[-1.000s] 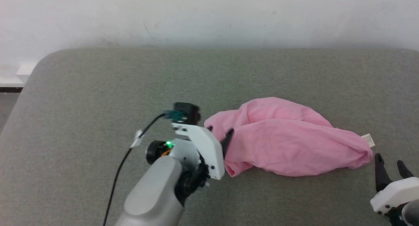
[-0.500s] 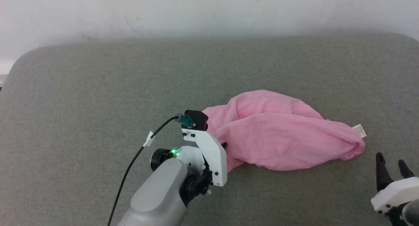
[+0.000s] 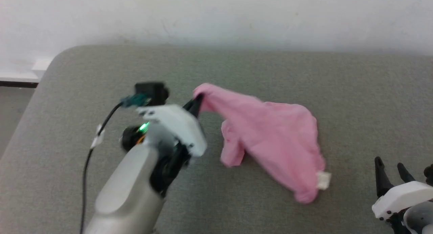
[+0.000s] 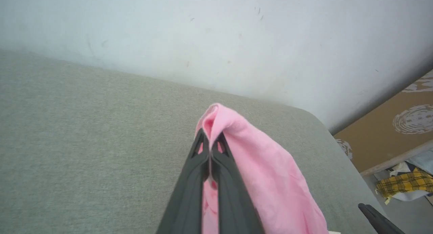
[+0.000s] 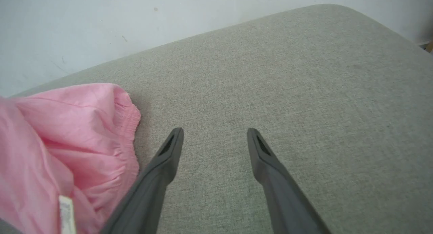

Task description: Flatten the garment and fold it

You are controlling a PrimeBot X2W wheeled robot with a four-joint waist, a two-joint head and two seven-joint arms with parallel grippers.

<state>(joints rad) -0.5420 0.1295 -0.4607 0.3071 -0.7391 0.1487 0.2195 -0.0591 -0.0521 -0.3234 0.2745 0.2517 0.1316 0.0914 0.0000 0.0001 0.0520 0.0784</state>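
Left gripper (image 3: pixel 197 103): my two fingers are pressed together on a pinch of the garment (image 3: pixel 274 132), and in the left wrist view a small fold of pink stands just above my fingertips (image 4: pixel 210 139).

Just changed: a second ago this gripper sat low at the near edge of a long, slumped heap. Now it is raised with that edge in its grip, and the cloth trails down and away from it in a slope.

What it means: I judge the flattening has begun but is not done. One corner is up while the rest is bunched, so a second hold looks needed to spread it.

Garment: it hangs from my left fingertips and runs off to their right, its lower end resting on the grey padded table (image 3: pixel 101 75).

Label (image 3: pixel 323 179): white, at the garment's far end from my left gripper — the end nearer my right one.

Right gripper (image 3: pixel 389 166): fingers apart, nothing between them, low over the table. In the right wrist view the gathered pink edge (image 5: pixel 67 132) lies just beside its left finger, and whether they touch I cannot tell.

Containers: I can see no bin, basket or tray — the garment is held only by my gripper and the table.
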